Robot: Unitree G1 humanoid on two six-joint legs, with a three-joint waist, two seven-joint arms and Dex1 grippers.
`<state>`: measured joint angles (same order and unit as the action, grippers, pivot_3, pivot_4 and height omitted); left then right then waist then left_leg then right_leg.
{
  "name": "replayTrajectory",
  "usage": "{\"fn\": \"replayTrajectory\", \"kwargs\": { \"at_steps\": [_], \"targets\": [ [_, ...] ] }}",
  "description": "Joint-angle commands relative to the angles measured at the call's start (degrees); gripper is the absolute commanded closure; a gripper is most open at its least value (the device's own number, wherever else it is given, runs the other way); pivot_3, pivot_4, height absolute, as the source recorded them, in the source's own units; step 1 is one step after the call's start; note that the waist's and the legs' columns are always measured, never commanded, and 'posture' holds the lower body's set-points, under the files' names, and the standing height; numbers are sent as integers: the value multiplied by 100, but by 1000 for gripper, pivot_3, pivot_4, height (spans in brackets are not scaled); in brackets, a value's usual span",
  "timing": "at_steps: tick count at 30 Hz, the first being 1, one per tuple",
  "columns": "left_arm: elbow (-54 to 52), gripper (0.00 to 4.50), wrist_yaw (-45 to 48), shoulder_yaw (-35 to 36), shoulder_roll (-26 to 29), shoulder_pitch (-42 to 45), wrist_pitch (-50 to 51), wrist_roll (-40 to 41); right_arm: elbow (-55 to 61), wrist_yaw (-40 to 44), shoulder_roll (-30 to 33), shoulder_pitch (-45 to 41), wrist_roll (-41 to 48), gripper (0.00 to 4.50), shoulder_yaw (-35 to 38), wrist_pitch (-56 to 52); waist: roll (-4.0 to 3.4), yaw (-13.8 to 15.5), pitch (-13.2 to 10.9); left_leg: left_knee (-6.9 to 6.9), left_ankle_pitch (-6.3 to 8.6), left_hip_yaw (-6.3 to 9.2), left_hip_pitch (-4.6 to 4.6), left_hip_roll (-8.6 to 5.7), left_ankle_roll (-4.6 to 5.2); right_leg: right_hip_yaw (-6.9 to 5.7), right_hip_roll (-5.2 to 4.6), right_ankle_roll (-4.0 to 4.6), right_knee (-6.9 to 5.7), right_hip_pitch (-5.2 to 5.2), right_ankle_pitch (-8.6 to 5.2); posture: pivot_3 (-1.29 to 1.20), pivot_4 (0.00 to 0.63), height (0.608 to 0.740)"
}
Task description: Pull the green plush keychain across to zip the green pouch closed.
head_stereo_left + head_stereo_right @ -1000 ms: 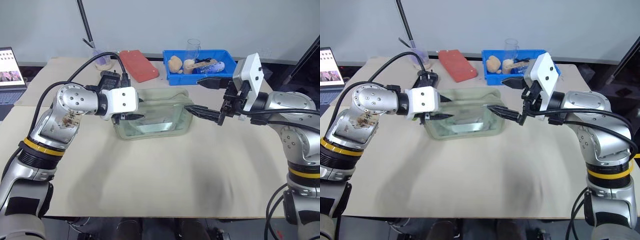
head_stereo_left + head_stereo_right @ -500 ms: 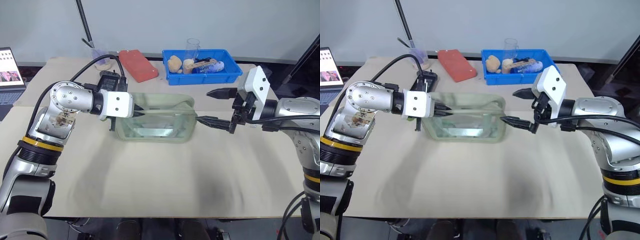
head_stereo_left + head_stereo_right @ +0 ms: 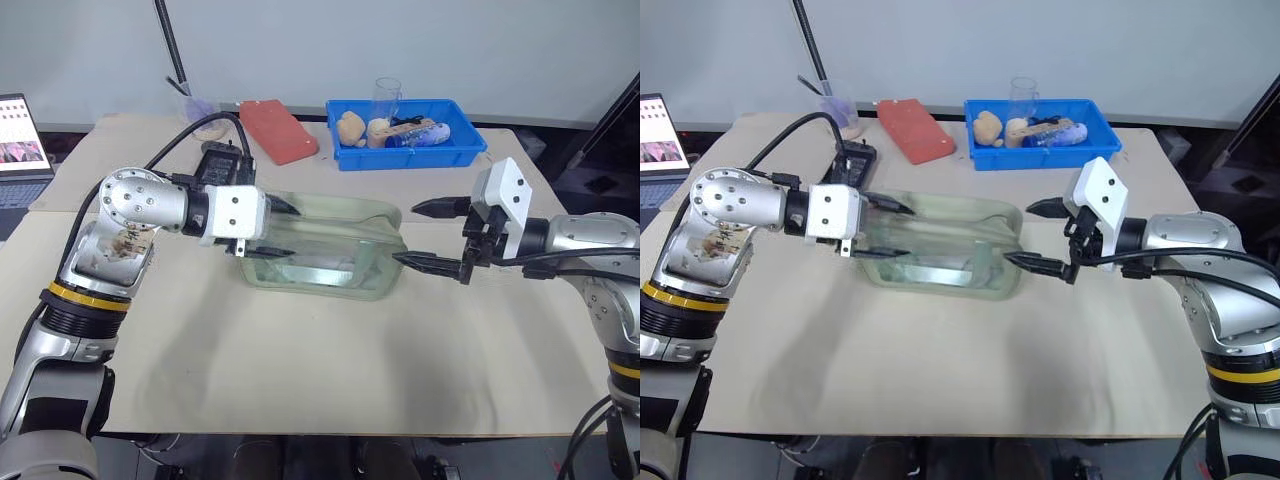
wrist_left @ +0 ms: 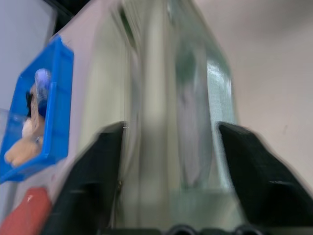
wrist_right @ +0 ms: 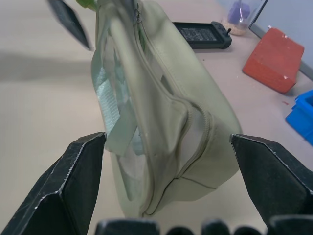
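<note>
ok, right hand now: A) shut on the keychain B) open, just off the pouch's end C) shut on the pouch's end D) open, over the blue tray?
B: the right hand has its fingers spread wide, one tip close to the near end of the pouch, gripping nothing; the right wrist view shows the pouch end framed between both fingers.
</note>
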<state>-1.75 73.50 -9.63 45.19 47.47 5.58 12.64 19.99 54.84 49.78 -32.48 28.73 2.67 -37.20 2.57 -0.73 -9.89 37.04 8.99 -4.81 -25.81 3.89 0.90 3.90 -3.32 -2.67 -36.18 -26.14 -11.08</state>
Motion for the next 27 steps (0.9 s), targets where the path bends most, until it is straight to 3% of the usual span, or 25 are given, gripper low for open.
{"fn": "replayTrajectory", "kwargs": {
  "at_steps": [1, 5, 12, 15, 19, 22, 27],
  "targets": [
    [-888, 88, -37, 497, -45, 231, 1646, 1394, -43, -36, -104, -2, -113, 0, -41, 226, 0, -2, 0, 2, 0, 2, 0, 0, 0, 0, 0, -1, -1, 0, 0, 0, 150, 740],
    [-1571, 0, 118, 581, 214, 174, 2702, 2160, -243, -150, -395, -38, -222, 1230, -166, 303, -1, -18, 1, 3, 0, 7, 2, 0, 0, 0, 4, -8, -3, 2, -4, 0, 150, 740],
    [-1725, 0, -83, 711, 402, 53, 2928, 2165, -356, 27, -448, 46, -351, 3562, -292, 465, -1, -6, 0, 3, -1, 10, 9, 1, 0, 0, 8, -7, -7, 6, -6, 0, 150, 740],
    [-1496, 0, -353, 1100, 604, 52, 3234, 2231, -424, 91, -428, 28, -357, 4487, -283, 526, -1, -5, 0, 5, -1, 10, 8, 1, 0, 0, 8, -7, -7, 7, -6, 0, 150, 740],
    [-901, 0, -858, 1909, 878, -68, 3720, 2389, -444, 158, -433, 61, -395, 4487, -318, 653, -1, -22, 0, 2, 0, 10, 14, 3, 0, 0, 10, -8, -8, 6, -7, 0, 150, 740],
    [-398, 0, -1064, 2660, 1156, -738, 3729, 2290, -474, 207, -440, 8, -449, 4487, -359, 720, -2, -46, 1, -3, 0, 5, 21, 4, 0, 0, 8, -9, -9, 7, -8, 0, 150, 740],
    [-749, 0, -1200, 3104, 1195, -1911, 3641, 2374, -556, 325, -432, -51, -491, 4487, -372, 785, 0, -13, 1, -7, 0, -1, 22, 7, -1, 0, 6, 7, -4, 6, -6, 0, 150, 740]
  ]
}}
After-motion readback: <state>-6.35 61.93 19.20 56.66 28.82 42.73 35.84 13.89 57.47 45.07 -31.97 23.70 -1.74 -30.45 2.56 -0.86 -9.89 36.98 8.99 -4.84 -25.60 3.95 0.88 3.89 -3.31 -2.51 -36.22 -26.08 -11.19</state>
